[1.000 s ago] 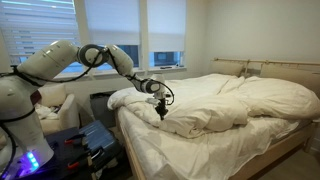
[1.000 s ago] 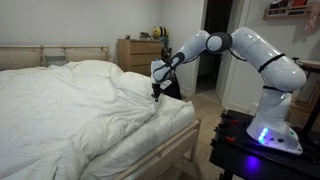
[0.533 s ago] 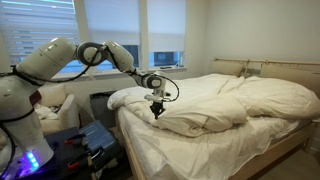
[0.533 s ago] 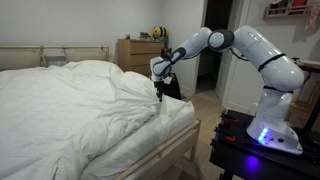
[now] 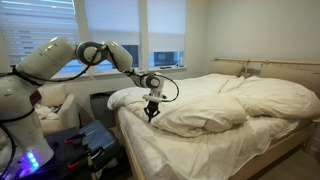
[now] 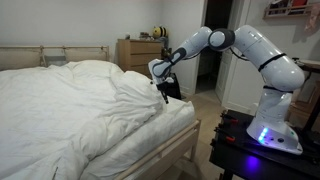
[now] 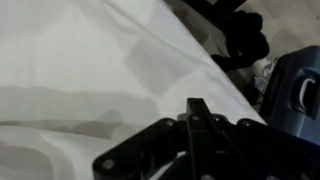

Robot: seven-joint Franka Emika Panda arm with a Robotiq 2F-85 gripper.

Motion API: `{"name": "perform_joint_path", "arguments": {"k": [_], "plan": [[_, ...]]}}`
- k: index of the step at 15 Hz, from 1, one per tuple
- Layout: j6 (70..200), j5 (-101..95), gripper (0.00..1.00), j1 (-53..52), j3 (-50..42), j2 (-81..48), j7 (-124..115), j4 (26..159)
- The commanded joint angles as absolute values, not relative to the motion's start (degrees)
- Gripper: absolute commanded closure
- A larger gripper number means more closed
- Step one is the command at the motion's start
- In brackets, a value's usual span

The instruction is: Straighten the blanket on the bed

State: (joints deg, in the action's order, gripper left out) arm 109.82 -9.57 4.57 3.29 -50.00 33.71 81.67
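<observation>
The blanket (image 5: 215, 105) is a puffy off-white duvet bunched in thick folds on the bed (image 5: 282, 156). It shows in both exterior views (image 6: 70, 110) and shows at the lower left of the wrist view (image 7: 90, 60). My gripper (image 5: 150, 114) hangs at the bed's edge, at the blanket's folded edge (image 6: 164, 98). In the wrist view the gripper (image 7: 195, 104) has its jaws pressed together just over the white fabric. No cloth shows between them. The flat mattress sheet (image 5: 150, 150) lies bare below the fold.
A white armchair (image 5: 55, 105) stands by the windows beside the robot base. A wooden dresser (image 6: 138, 55) stands against the far wall. Dark objects (image 7: 235, 35) and a blue item (image 7: 295, 90) lie on the floor beside the bed. The wooden bed frame (image 6: 180, 150) borders the aisle.
My gripper has moved from over the blanket's fold toward the bed's outer edge. The blanket has barely shifted.
</observation>
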Motion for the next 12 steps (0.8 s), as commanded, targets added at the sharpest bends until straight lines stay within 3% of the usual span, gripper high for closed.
{"name": "perform_joint_path", "arguments": {"k": [1, 5, 7, 12], "plan": [[104.14, -11.42, 1.00, 3.31, 2.84, -44.45, 32.56, 90.03], [106.02, -11.59, 1.00, 5.67, 1.79, -37.85, 32.20, 100.59], [113.95, -12.93, 1.00, 7.01, -0.60, -33.65, 29.80, 106.28], [125.86, -13.93, 1.00, 12.56, -5.18, -29.50, 30.91, 106.08]]}}
